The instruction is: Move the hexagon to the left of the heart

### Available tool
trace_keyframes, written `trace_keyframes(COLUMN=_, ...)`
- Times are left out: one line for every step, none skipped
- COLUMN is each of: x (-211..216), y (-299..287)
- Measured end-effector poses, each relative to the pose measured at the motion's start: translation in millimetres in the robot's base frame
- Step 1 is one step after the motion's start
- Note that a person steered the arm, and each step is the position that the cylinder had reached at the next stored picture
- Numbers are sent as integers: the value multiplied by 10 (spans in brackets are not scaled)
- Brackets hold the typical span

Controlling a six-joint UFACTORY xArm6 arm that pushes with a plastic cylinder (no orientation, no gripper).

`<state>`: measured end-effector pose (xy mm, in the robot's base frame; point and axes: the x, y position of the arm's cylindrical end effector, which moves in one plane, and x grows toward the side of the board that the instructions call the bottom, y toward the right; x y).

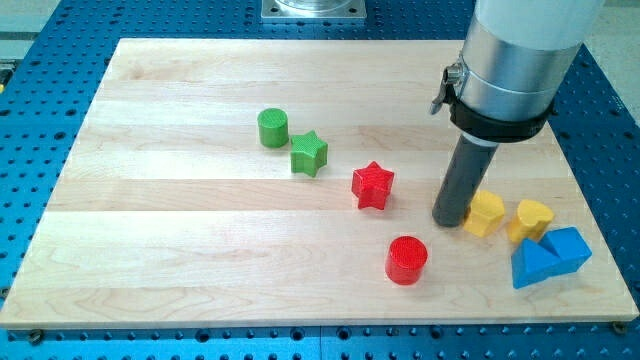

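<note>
The yellow hexagon (485, 213) lies at the view's right, just left of the yellow heart (530, 219). A small gap separates the two. My tip (450, 221) rests on the board right against the hexagon's left side. The rod rises from there up to the arm's grey body at the view's top right.
Two blue blocks (550, 256) lie below the heart, near the board's right edge. A red cylinder (407, 260) and a red star (373, 185) lie left of my tip. A green star (309, 153) and a green cylinder (272, 128) lie further up left on the wooden board (180, 220).
</note>
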<state>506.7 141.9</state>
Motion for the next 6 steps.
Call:
trace_keyframes(x=-244, y=72)
trace_keyframes(x=41, y=317)
trace_keyframes(x=118, y=170)
trace_keyframes(x=144, y=-498)
trace_keyframes(x=118, y=-978)
trace_keyframes(x=-152, y=-655)
